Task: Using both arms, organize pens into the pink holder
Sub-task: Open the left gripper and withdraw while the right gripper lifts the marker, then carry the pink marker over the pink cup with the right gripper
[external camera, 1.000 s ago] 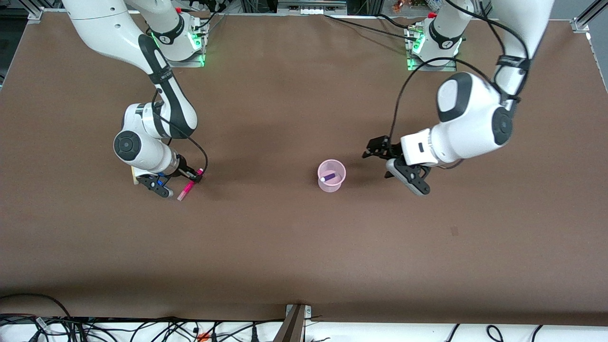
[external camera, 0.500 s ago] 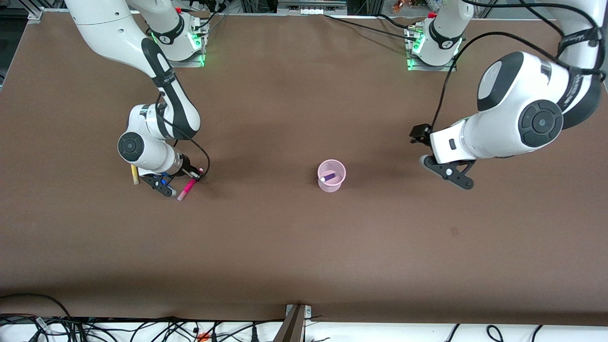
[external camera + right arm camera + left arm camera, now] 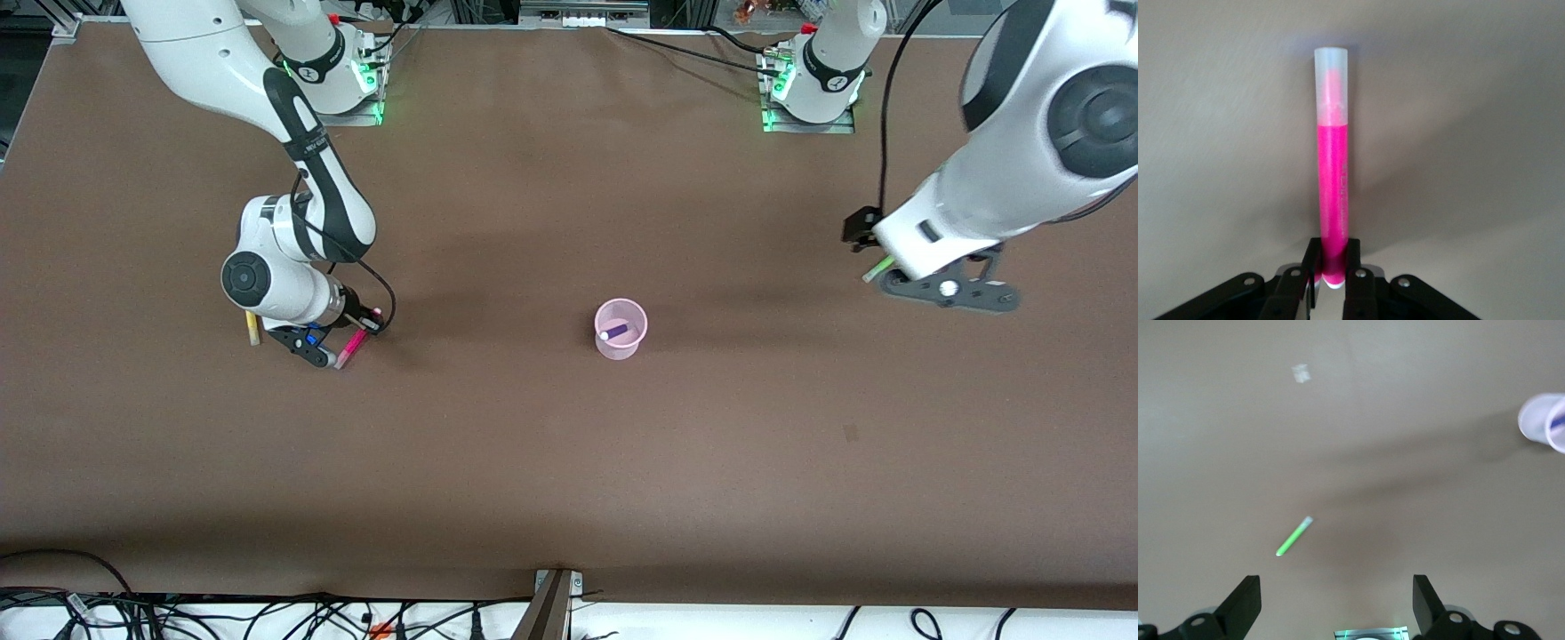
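Note:
The pink holder (image 3: pixel 633 317) stands mid-table with the dark blue-purple pen (image 3: pixel 615 332) in it. My right gripper (image 3: pixel 359 327) is low at the right arm's end of the table. It is shut on one end of the magenta-pink pen (image 3: pixel 351 345), seen lengthwise in the right wrist view (image 3: pixel 1333 167) between the fingers (image 3: pixel 1313 267). The yellow pen (image 3: pixel 252 328) lies on the table, partly hidden by that wrist. My left gripper (image 3: pixel 862 236) is open and empty over the light green pen (image 3: pixel 876 268) at the left arm's end. In the left wrist view the green pen (image 3: pixel 1293 536) lies below the gripper (image 3: pixel 1335 607), and the holder (image 3: pixel 1543 420) shows at the edge.
The two arm bases (image 3: pixel 342 80) (image 3: pixel 813 89) with green lights stand at the table's back edge. Cables (image 3: pixel 267 613) and a metal post (image 3: pixel 551 604) run along the edge nearest the front camera. A small dark mark (image 3: pixel 851 433) is on the brown tabletop.
My left arm has swung away from the holder to its own end of the table, over the green pen. My right gripper has shifted slightly with the magenta pen in it.

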